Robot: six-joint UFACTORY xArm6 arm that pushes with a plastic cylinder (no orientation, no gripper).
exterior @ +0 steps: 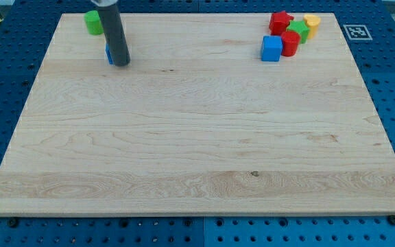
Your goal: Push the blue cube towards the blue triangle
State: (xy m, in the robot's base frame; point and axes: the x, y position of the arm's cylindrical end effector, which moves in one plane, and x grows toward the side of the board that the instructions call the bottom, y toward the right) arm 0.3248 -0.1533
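The blue cube (271,48) sits near the view's top right, touching a red cylinder (290,42) on its right. The blue triangle (108,54) is near the view's top left, mostly hidden behind my rod; only a thin blue sliver shows at the rod's left edge. My tip (120,64) rests on the board right against the blue triangle, far to the left of the blue cube.
A green cylinder (93,22) stands at the top left, just left of my rod. A red star-shaped block (280,21), a green block (298,29) and a yellow block (312,25) cluster at the top right behind the blue cube. The wooden board (197,137) lies on a blue perforated table.
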